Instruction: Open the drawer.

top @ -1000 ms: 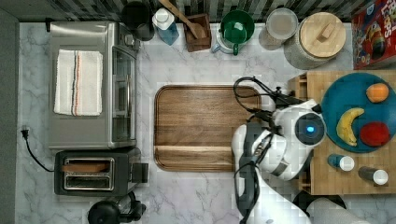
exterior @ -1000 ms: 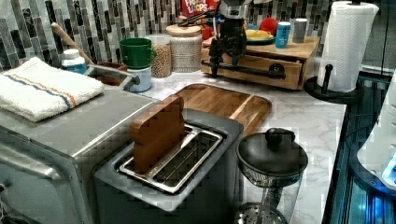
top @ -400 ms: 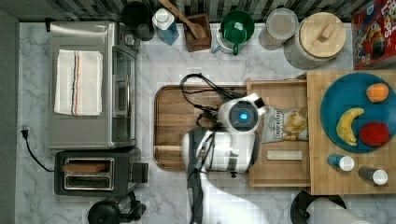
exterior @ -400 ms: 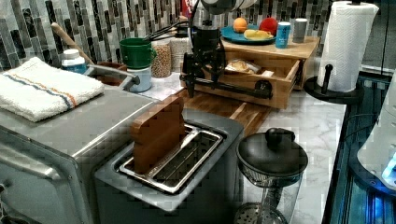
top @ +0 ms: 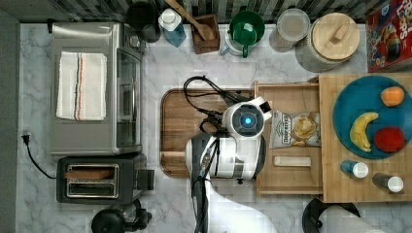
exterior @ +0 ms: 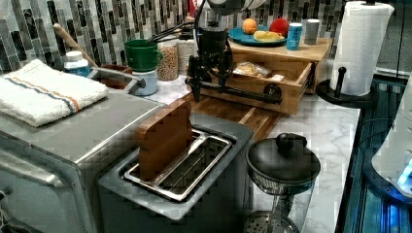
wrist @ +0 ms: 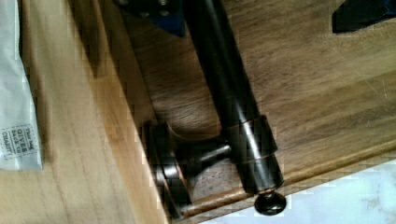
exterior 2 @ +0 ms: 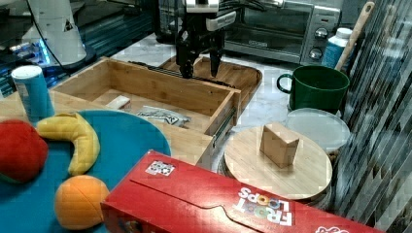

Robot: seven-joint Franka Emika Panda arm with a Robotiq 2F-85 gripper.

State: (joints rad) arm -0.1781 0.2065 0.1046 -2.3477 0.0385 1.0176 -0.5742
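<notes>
Top view: my gripper sits under the wrist housing, at the drawer [top: 291, 174] front. Drawer is pulled well out from the wooden stand, over the cutting board [top: 180, 121]; chips bag [top: 295, 128] and a small white pack lie inside.

Left view: gripper [exterior: 210, 86] is at the handle [exterior: 243, 94], fingers straddling the bar near its far end. Handle's long axis runs along the drawer front, across the pull direction.

Right view: fingers [exterior 2: 185, 68] hang apart beyond the drawer's front edge, w/ a clear gap between them. I read the hand as open, not clamped.

Wrist view: the bar passes straight below me, post and end knob in sight, drawer front just beside it.

Judgement: drawer looks about fully out; the task seems basically done. Next is prob. lifting clear, straight up off the bar.
</notes>
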